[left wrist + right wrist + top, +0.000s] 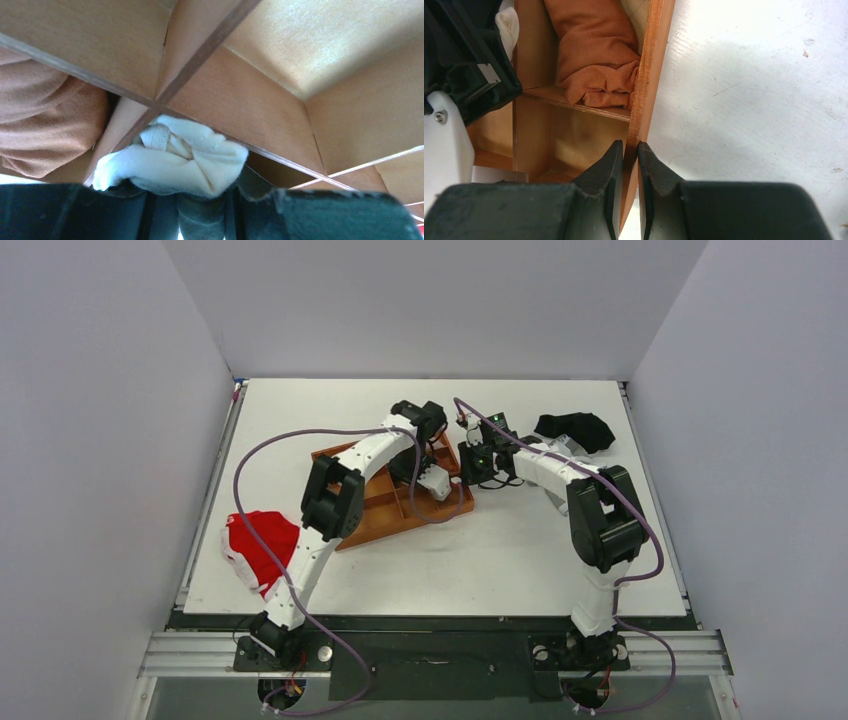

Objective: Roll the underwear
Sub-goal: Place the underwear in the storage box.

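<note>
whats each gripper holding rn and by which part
Left gripper: the cream underwear roll, pinched at its near side, inside a compartment. Right gripper: the wooden tray, clamped on the top edge of its outer wall.

The underwear (170, 160) is plain cream, with no pattern. The divided tray (385, 512) is orange-brown wood, and the folded garment (594, 50) inside it is rust-orange. The desk (480, 560) is white. One loose garment (262, 545) is red with white trim, another (577, 428) solid black. The cables (245, 455) are purple.
</note>
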`<state>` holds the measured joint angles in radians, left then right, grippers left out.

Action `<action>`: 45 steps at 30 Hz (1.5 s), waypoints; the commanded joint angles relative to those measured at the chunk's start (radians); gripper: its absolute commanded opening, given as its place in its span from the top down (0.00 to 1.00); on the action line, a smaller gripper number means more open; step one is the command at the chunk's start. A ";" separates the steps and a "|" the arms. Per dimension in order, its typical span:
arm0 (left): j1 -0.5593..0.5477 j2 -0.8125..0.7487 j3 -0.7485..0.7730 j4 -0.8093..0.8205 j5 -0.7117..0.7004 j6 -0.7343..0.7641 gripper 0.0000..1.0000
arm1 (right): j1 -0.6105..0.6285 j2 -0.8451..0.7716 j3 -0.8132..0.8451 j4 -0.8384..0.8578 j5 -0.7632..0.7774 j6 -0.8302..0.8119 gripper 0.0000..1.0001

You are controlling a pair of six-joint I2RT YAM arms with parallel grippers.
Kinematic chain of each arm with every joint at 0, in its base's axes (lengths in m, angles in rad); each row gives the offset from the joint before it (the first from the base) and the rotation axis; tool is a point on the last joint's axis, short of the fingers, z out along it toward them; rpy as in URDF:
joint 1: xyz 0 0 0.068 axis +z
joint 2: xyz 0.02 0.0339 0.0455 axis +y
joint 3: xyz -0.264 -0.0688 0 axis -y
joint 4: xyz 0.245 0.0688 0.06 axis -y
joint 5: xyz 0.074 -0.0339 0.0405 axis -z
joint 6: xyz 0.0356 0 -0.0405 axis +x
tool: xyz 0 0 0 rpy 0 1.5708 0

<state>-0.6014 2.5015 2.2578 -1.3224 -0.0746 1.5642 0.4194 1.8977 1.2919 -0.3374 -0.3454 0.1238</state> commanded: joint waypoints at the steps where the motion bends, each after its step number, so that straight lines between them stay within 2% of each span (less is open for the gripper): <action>1: 0.014 0.146 -0.044 -0.049 -0.129 -0.018 1.00 | 0.006 -0.009 -0.004 -0.022 -0.050 0.004 1.00; 10: -0.011 0.190 -0.001 -0.086 -0.217 -0.017 1.00 | 0.005 -0.002 -0.002 -0.021 -0.053 0.007 1.00; 17: -0.017 0.219 0.047 -0.139 -0.231 -0.010 0.99 | 0.005 0.000 -0.001 -0.019 -0.056 0.008 1.00; 21: -0.016 0.214 0.033 -0.135 -0.199 -0.011 0.85 | 0.005 -0.006 -0.002 -0.019 -0.056 0.007 1.00; 32: 0.003 0.124 -0.060 -0.055 -0.116 -0.019 0.53 | 0.003 -0.005 -0.003 -0.022 -0.050 0.007 1.00; 45: 0.031 0.044 -0.066 -0.042 -0.025 -0.009 0.40 | 0.004 -0.001 0.004 -0.029 -0.040 -0.001 1.00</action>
<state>-0.6346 2.4798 2.2490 -1.3304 -0.1390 1.5883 0.4194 1.9007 1.2919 -0.3267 -0.3492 0.1272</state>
